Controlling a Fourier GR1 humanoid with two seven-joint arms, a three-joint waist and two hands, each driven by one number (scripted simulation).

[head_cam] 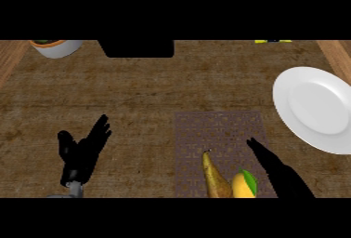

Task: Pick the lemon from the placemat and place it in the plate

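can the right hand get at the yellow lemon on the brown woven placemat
Probably yes: the open right hand lies just right of the yellow lemon on the brown woven placemat, with nothing between them.

A brown, coarse-grained counter top (137,93) fills the view. Lighter wooden strips (10,58) run along its far left and far right corners. At the far edge sit a pale bowl (56,47) and a black block (137,48).

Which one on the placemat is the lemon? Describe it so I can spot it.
Find the brown placemat left of the white plate. At its near edge, the lemon is the rounded yellow fruit beside the right robot hand; the pear is longer, brownish.
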